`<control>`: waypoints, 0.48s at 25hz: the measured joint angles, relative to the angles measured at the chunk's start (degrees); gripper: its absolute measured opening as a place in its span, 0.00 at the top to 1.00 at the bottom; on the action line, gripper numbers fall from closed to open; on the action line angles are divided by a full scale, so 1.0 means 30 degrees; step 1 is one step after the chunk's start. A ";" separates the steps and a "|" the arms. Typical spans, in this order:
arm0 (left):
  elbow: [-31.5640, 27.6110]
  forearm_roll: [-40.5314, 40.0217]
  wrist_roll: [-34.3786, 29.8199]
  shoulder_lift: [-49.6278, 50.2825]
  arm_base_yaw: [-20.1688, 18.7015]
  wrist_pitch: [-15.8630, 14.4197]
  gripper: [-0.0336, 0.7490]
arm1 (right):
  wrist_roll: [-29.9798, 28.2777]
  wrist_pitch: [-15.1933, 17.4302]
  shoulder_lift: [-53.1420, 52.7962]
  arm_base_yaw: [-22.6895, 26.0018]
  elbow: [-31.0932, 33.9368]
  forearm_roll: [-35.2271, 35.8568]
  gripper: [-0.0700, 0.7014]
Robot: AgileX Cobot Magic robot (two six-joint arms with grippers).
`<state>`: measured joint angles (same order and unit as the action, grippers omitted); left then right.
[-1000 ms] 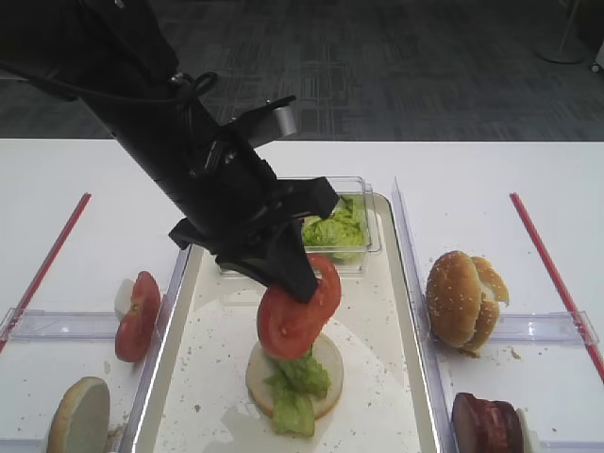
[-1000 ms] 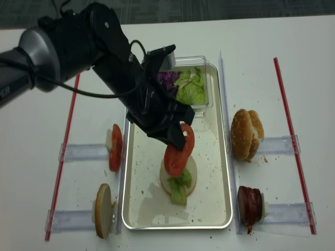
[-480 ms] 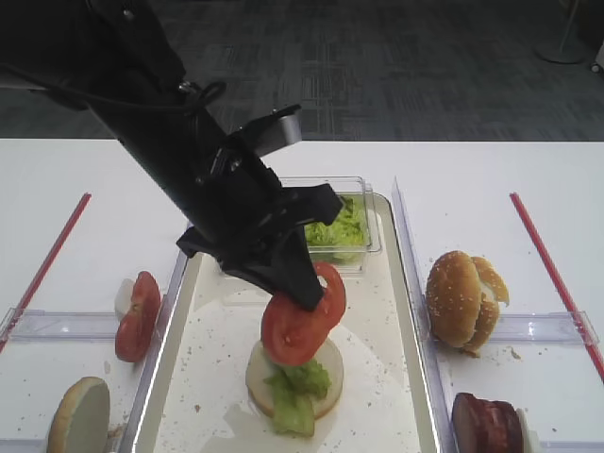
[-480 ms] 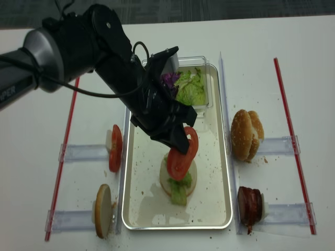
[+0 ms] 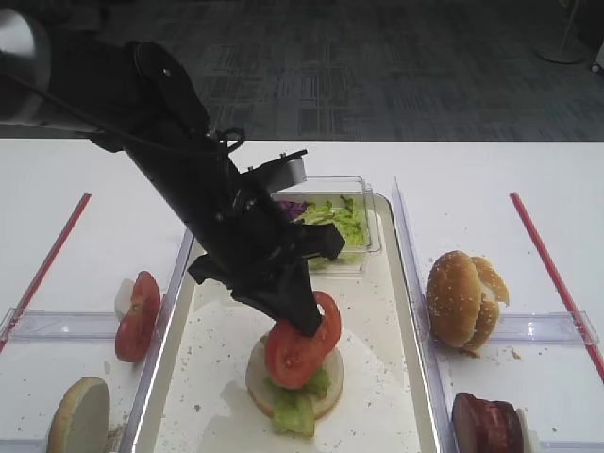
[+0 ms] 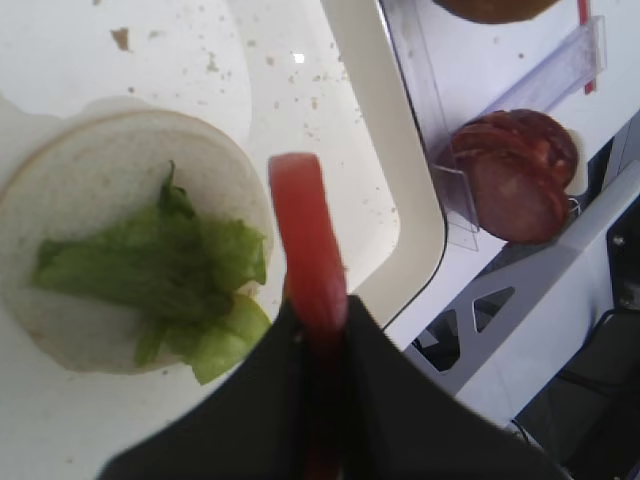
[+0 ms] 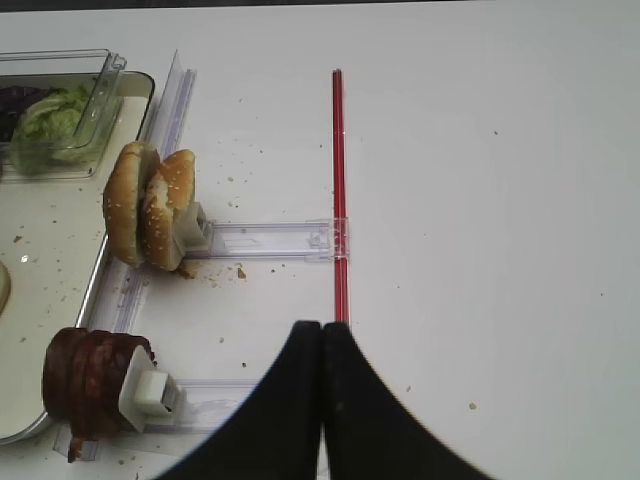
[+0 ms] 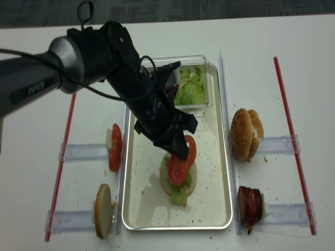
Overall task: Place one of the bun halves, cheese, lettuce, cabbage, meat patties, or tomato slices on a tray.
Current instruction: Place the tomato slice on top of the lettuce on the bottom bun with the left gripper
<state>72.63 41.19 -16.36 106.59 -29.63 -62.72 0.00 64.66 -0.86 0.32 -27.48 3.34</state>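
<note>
The left wrist view alone shows the held tomato slice (image 6: 308,240) edge-on, pinched between the clenched jaws of the left gripper (image 6: 318,335) and hanging just over the lettuce (image 6: 170,270) that lies on a bun half (image 6: 70,200) on the tray (image 6: 385,150) floor; whether slice and lettuce touch cannot be told. The right wrist view alone shows the right gripper (image 7: 321,345) with jaws pressed together on nothing, above the bare table (image 7: 500,200), near the meat patties (image 7: 85,385) and the seeded bun halves (image 7: 145,205) in their clear holders. From the exterior high view, more tomato slices (image 5: 137,316) stand left of the tray, and a clear tub (image 5: 363,217) of lettuce and purple cabbage (image 5: 291,208) sits at its far end.
</note>
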 joint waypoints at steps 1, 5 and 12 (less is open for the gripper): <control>0.0000 0.0000 -0.0101 0.0163 0.0000 0.0091 0.93 | 0.0000 0.0000 0.0000 0.0000 0.0000 0.0000 0.86; 0.0000 0.0084 -0.0267 0.0790 0.0000 0.0204 0.93 | 0.0000 0.0000 0.0000 0.0000 0.0000 0.0000 0.86; 0.0000 0.0895 -0.0979 0.1278 0.0000 0.0453 0.93 | 0.0000 0.0000 0.0000 0.0000 0.0000 0.0000 0.86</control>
<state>72.63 43.87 -19.30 110.43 -29.63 -61.36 0.00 64.66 -0.86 0.32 -27.48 3.34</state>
